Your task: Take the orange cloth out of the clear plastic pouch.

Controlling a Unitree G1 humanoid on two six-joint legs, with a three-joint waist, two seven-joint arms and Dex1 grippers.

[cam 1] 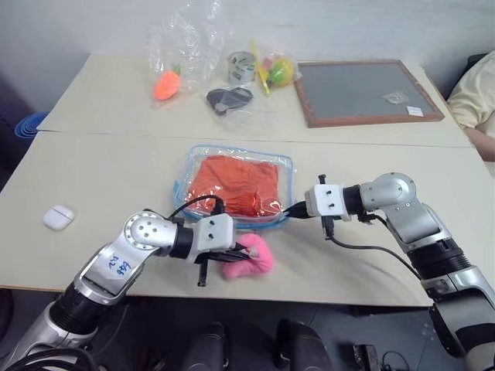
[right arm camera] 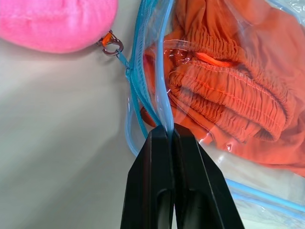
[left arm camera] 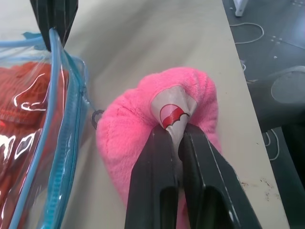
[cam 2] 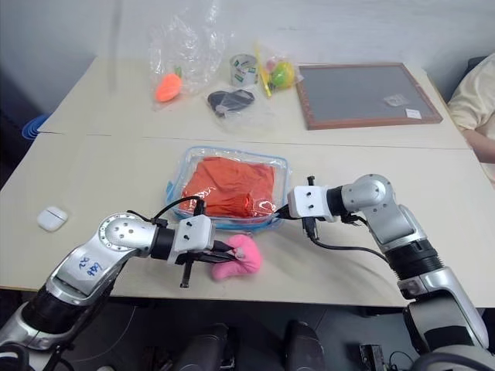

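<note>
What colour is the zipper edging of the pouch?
Light blue; the pouch edging shows best in the right wrist view.

table (cam 1: pixel 93 185) | on it: clear plastic pouch (cam 1: pixel 281 166), pink plush (cam 1: pixel 255 259), white case (cam 1: pixel 59 217), framed board (cam 1: pixel 363 91)

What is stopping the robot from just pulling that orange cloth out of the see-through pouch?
The orange cloth lies inside the clear plastic pouch, so its plastic wall separates it from both end effectors. The right end effector pinches the blue zipper edge, and the left end effector pinches the pink plush's tag.
</note>
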